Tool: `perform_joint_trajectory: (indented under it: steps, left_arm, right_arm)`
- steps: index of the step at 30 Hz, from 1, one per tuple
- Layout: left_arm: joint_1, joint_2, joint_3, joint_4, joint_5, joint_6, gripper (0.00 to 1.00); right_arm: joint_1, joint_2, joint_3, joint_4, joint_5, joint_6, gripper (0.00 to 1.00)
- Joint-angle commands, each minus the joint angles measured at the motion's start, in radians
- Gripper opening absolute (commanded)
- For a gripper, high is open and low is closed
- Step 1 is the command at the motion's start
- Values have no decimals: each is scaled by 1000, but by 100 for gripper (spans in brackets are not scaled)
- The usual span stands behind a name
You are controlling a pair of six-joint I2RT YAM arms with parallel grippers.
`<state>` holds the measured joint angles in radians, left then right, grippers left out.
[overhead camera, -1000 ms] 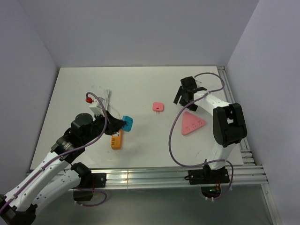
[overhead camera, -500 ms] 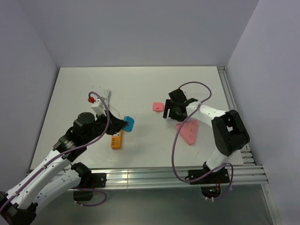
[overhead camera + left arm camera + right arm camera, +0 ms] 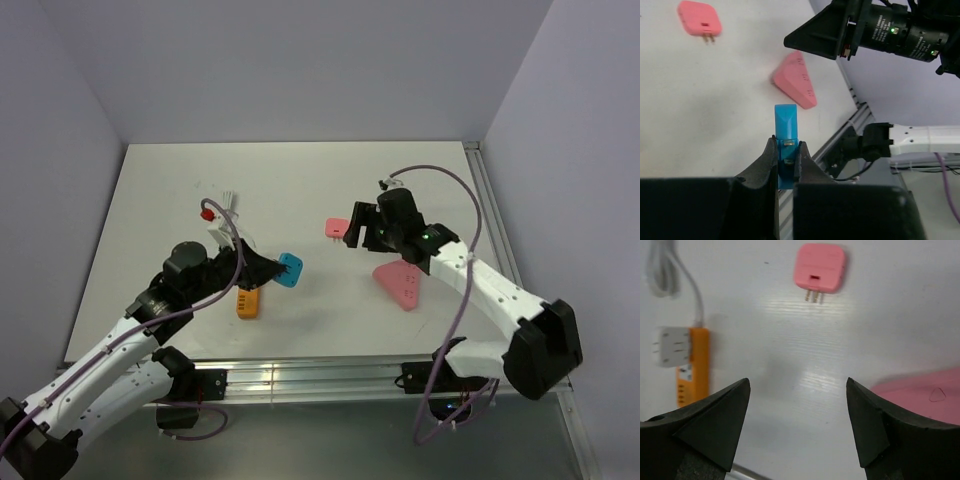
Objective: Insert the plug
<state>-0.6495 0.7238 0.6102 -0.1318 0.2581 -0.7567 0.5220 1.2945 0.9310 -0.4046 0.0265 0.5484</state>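
White worktop [image 3: 300, 180]: left pincer [image 3: 786, 155] clamps the plug [image 3: 291, 270], held off the surface beside the orange strip [image 3: 247, 302]; right pincer [image 3: 798, 390] wide, empty, near pink plug [image 3: 336, 228] and pink block [image 3: 400, 283].

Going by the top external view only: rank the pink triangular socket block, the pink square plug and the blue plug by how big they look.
1. pink triangular socket block: clearly largest.
2-3. blue plug and pink square plug: look alike; the blue one is raised nearer the camera, so unranked.
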Motion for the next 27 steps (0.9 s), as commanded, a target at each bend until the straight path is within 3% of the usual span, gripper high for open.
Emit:
perform_joint_trajectory:
  steps: [1,8,11,15,27]
  left_arm:
    - [4,-1,-36,213,118,-81,0]
    - [1,6,-138,515,126,-272,0]
    - [-2,-14,-178,612,49,-343,0]
    - [-7,3,-190,667,0,-403,0]
    - [-22,17,-230,790,-48,-481,0]
  right_arm:
    - [1,-112,16,26,-129,-33,84]
    - [3,-352,-206,261,-489,37,80]
    - [7,-443,-331,485,-594,132,75]
    - [21,-506,-422,741,-643,258,68]
    - [110,-436,-406,969,-625,370,68]
